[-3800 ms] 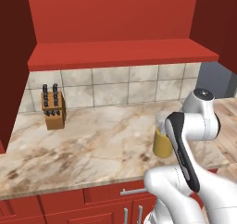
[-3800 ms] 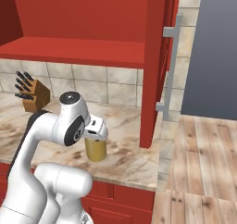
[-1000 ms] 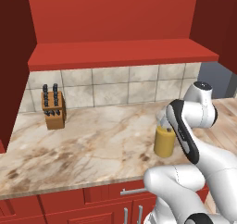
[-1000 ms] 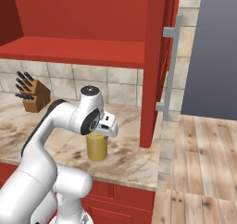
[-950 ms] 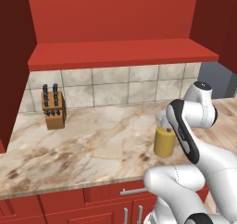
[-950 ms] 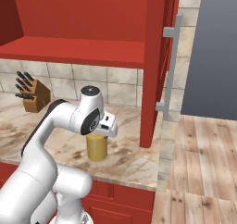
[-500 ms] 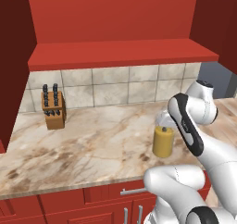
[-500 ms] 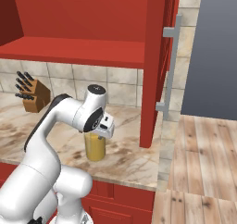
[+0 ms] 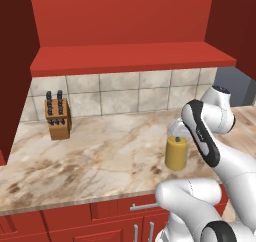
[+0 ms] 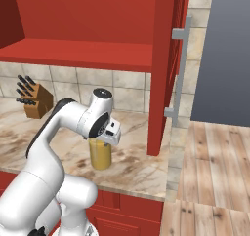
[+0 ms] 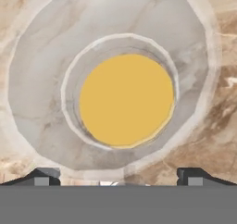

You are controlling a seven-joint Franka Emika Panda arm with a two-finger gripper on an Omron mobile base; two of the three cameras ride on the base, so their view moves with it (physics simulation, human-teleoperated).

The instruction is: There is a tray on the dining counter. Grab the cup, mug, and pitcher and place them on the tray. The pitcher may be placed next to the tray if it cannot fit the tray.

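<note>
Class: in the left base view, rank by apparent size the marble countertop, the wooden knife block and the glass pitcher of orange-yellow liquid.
1. Beige veined marble countertop
2. Clear glass pitcher of orange-yellow liquid
3. Wooden knife block; the pitcher is closer to the camera, so their ranking is unsure.

The pitcher (image 11: 125, 98) right under the jaws looks like clear, smooth glass with flat, matt orange-yellow juice inside. The countertop (image 9: 105, 151) it stands on is shiny beige-brown stone with dark veins. Far off to the side, the knife block (image 9: 57, 121) looks like plain brown wood. The wall tiles (image 9: 120, 93) behind are smooth and pale
</note>
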